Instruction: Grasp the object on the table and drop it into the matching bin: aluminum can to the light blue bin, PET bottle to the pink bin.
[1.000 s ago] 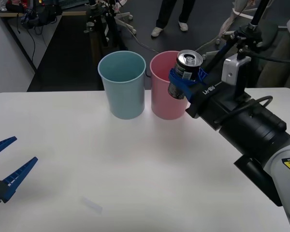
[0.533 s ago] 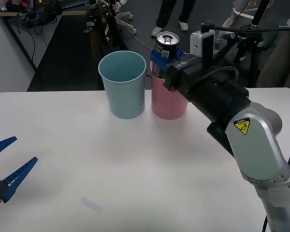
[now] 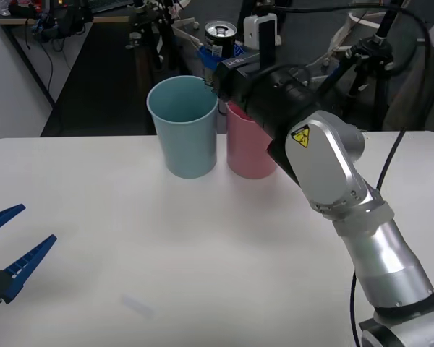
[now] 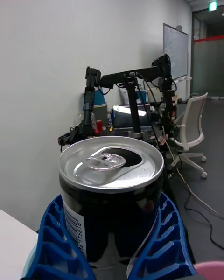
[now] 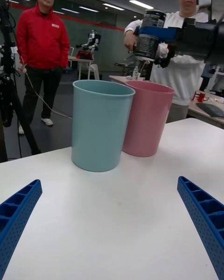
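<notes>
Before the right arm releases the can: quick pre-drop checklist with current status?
1. Grip: right gripper shut on the aluminum can, blue fingers either side. Ok.
2. Can upright, pull-tab top up. Ok.
3. Target: the can belongs in the light blue bin, which stands upright and open on the table. Ok.
4. Alignment: the can hangs near the gap between the light blue bin and the pink bin, not plainly over the blue opening. Not ok.
5. Left gripper open, raised over the table's near left, away from the bins. Ok.
</notes>
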`<state>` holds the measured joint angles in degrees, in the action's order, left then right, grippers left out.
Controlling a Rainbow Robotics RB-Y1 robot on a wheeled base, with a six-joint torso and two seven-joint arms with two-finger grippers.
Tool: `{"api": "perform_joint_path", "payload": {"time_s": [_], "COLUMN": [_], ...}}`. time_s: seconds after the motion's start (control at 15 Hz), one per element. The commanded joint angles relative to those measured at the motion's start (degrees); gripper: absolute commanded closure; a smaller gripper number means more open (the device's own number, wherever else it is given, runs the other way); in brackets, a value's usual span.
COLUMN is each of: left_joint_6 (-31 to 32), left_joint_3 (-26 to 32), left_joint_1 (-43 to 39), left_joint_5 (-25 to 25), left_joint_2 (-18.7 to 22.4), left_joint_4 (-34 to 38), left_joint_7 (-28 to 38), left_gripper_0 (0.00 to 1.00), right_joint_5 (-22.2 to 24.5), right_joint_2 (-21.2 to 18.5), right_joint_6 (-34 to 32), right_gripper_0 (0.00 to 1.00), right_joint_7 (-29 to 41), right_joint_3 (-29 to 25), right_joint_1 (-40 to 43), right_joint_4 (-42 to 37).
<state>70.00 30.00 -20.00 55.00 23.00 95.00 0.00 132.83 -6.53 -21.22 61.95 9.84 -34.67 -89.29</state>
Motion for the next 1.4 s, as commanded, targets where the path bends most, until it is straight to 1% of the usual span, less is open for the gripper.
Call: {"api": "perform_joint_path", "payload": {"time_s": [0.07, 0.13, 0.47, 0.73, 1.13, 1.2, 1.27, 1.4], "left_joint_6": [0.00, 0.00, 0.00, 0.00, 0.00, 0.00, 0.00, 0.00], "left_joint_3": [0.00, 0.00, 0.00, 0.00, 0.00, 0.00, 0.00, 0.00], "left_joint_1": [0.00, 0.00, 0.00, 0.00, 0.00, 0.00, 0.00, 0.00], "left_joint_5": [0.00, 0.00, 0.00, 0.00, 0.00, 0.00, 0.00, 0.00], "left_joint_2": [0.00, 0.00, 0.00, 0.00, 0.00, 0.00, 0.00, 0.00], "left_joint_4": [0.00, 0.00, 0.00, 0.00, 0.00, 0.00, 0.00, 0.00], "left_joint_7": [0.00, 0.00, 0.00, 0.00, 0.00, 0.00, 0.00, 0.00], "left_gripper_0": [0.00, 0.00, 0.00, 0.00, 0.00, 0.00, 0.00, 0.00], "right_joint_5": [-0.03, -0.03, -0.03, 0.23, 0.06, -0.30, -0.38, -0.73], "right_joint_2": [0.81, 1.52, 4.07, 4.50, 4.50, 4.50, 4.50, 4.50], "right_joint_6": [5.76, 6.99, 8.39, 9.80, 11.21, 11.73, 12.00, 12.61], "right_gripper_0": [1.00, 1.00, 1.00, 1.00, 1.00, 0.46, 0.00, 0.00], "right_joint_7": [0.10, 0.10, -0.60, -1.13, -0.95, -0.95, -0.86, -0.86], "right_joint_3": [2.20, 2.55, 2.55, 2.73, 3.17, 3.26, 3.26, 3.43], "right_joint_1": [-5.50, -6.90, -10.68, -13.23, -13.94, -13.94, -13.94, -13.94], "right_joint_4": [8.96, 11.51, 17.57, 22.14, 23.20, 23.29, 23.29, 23.29]}}
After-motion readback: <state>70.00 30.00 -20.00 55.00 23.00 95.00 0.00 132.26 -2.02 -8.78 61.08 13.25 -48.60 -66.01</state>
